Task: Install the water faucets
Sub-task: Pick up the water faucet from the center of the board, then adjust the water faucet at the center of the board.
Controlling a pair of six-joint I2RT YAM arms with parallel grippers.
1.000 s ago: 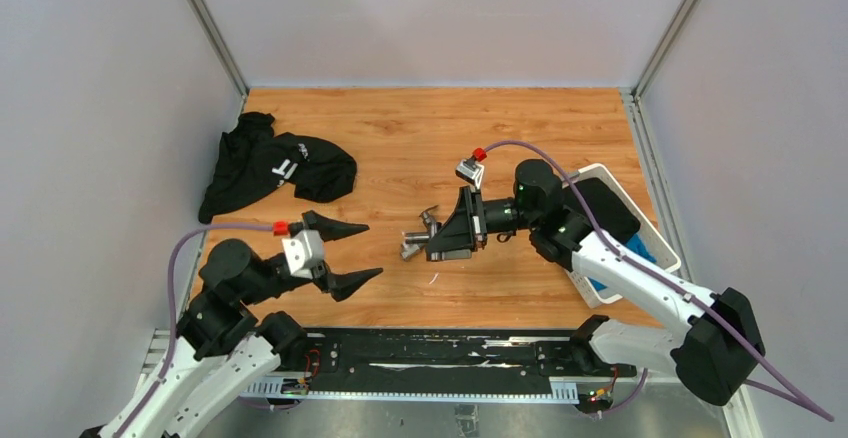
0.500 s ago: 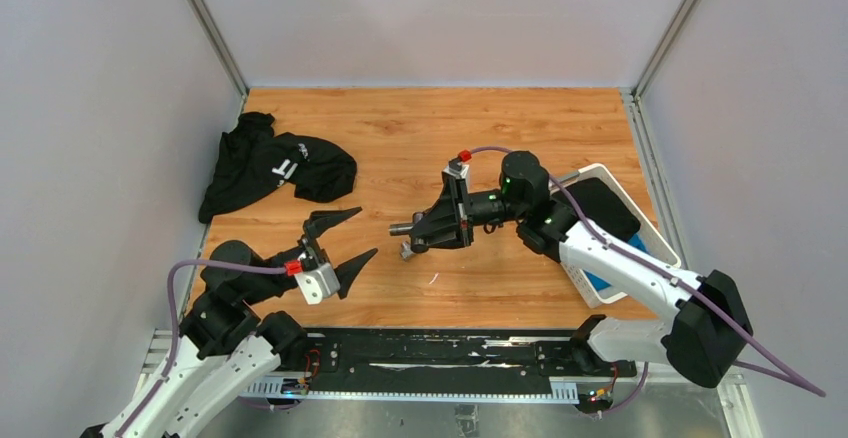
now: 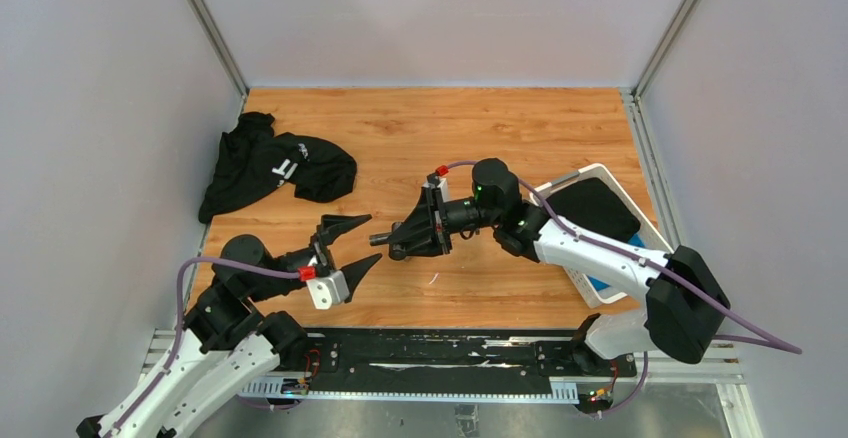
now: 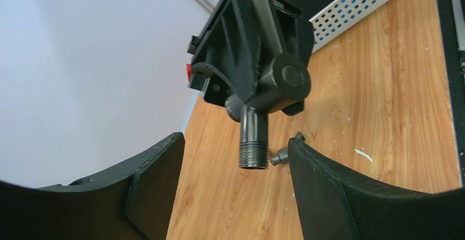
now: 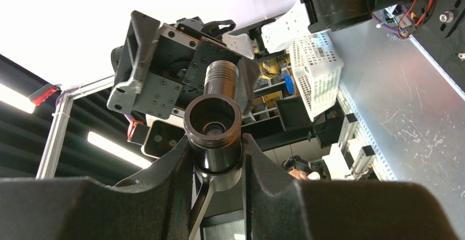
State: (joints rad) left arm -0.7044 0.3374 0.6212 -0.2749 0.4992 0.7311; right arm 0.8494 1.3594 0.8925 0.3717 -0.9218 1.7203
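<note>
My right gripper (image 3: 408, 237) is shut on a dark-grey faucet body (image 3: 392, 240) and holds it above the table, with its threaded stub pointing left. In the right wrist view the faucet (image 5: 213, 125) is clamped between both fingers, its open end facing the camera. My left gripper (image 3: 374, 238) is open, and its fingertips flank the stub's end. In the left wrist view the stub (image 4: 253, 151) hangs between the spread fingers of the left gripper (image 4: 236, 141) without touching them. A small loose faucet piece (image 4: 281, 155) lies on the wood beside the right-hand finger.
A black cloth garment (image 3: 275, 163) lies at the table's back left. A white plastic basket (image 3: 650, 248) holding dark and blue items stands at the right edge. A black rail (image 3: 430, 350) runs along the near edge. Grey walls close three sides.
My right gripper has carried the faucet leftward and turned its stub toward the left gripper. My left gripper has rolled over, so its open fingers now flank the stub.
</note>
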